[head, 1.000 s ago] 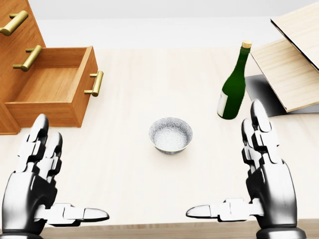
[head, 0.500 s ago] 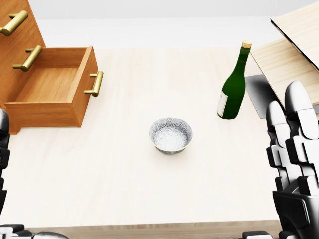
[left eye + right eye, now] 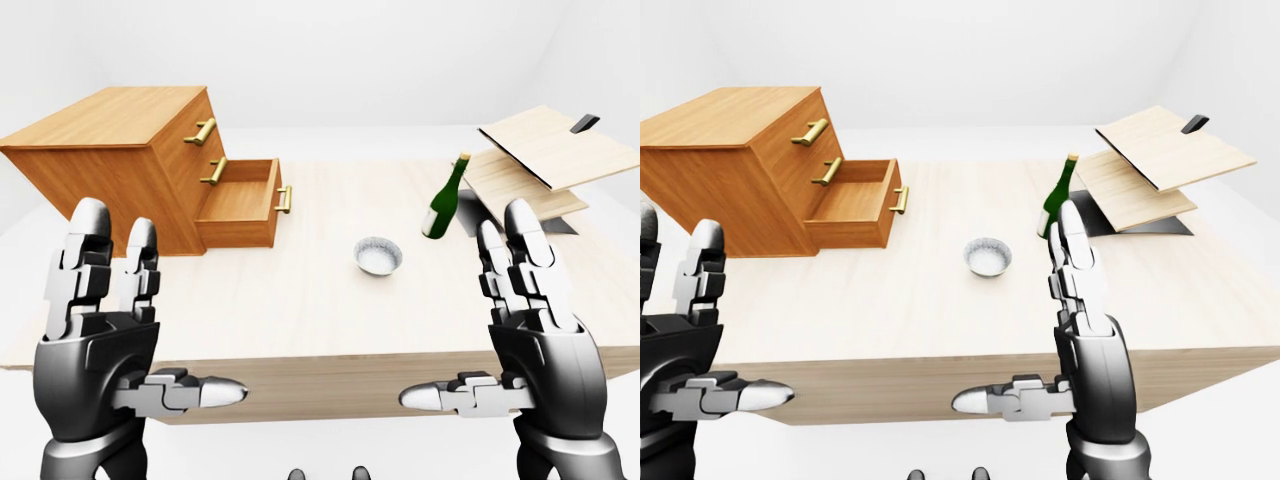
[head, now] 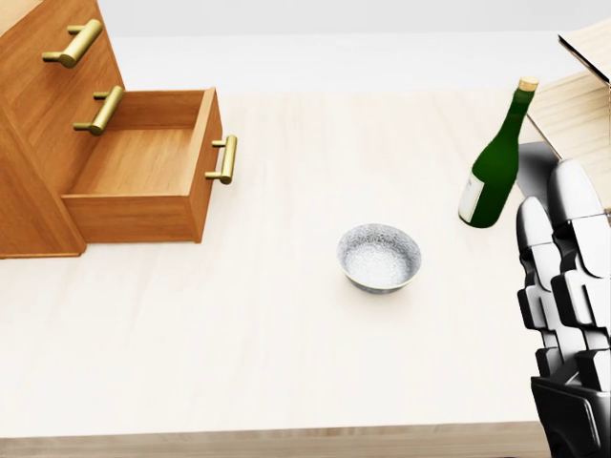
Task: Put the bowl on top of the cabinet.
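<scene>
Simulated worktop seen from the robot's head cameras.

- **Bowl:** The grey speckled bowl stands upright and empty near the middle of the worktop. It lies between the cabinet's open drawer and the wine bottle and touches neither.
- **Cabinet:** The wooden cabinet occupies the left end of the worktop, and its flat top carries nothing. Its lowest drawer is pulled out and shows a bare wooden floor. Each drawer front bears a brass bar handle.
- **Wine bottle:** The green wine bottle stands upright toward the right edge, stopped with a cork. Its white label is too small to read.
- **Boards:** Pale wooden boards lie stacked and tilted at the far right corner, over a dark grey panel.
- **Left hand:** The left hand is raised before the near edge of the worktop. Its fingers are spread upright and its thumb points inward, and it grips nothing.
- **Right hand:** The right hand mirrors the left, equally spread and empty, well apart from the bowl.
</scene>
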Motion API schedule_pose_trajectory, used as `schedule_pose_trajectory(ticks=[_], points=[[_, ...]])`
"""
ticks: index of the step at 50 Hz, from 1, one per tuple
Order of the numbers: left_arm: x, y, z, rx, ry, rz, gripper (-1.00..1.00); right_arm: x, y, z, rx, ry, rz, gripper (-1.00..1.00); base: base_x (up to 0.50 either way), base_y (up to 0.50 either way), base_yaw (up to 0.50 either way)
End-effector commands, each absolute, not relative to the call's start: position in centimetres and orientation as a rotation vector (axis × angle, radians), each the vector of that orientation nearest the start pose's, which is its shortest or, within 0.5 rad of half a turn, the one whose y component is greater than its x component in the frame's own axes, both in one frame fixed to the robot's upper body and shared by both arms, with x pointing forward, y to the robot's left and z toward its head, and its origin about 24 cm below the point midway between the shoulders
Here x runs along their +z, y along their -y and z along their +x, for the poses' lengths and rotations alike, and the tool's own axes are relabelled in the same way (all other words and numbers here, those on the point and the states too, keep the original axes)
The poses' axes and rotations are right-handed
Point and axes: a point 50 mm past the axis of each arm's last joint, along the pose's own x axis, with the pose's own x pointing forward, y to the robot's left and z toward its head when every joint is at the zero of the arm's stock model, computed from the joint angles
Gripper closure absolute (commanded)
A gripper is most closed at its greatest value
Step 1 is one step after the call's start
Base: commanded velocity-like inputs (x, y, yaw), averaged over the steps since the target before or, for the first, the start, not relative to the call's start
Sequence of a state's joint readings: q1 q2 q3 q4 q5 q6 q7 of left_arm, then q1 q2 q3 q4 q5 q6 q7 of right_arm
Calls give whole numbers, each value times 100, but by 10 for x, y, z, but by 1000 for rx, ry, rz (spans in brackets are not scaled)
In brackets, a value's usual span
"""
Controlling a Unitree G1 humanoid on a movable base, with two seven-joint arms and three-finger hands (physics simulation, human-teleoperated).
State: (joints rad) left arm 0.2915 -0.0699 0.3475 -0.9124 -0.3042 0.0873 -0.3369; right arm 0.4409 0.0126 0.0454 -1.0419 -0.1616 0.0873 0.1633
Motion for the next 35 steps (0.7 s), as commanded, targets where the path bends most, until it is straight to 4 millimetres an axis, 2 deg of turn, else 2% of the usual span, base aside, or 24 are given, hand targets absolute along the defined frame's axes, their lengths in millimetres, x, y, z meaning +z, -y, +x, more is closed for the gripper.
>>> schedule_pose_trajectory(ticks=[1,27,35], points=[[181,-202,147,-24,599,-25,-100,182,152,136,23,504,-226,-99,0,50,0],[182,-199,144,-29,603,-18,-100,181,150,136,20,503,-228,-99,0,50,0],[181,-200,145,-27,597,-17,-100,184,152,137,18,525,-197,-99,0,1,0]])
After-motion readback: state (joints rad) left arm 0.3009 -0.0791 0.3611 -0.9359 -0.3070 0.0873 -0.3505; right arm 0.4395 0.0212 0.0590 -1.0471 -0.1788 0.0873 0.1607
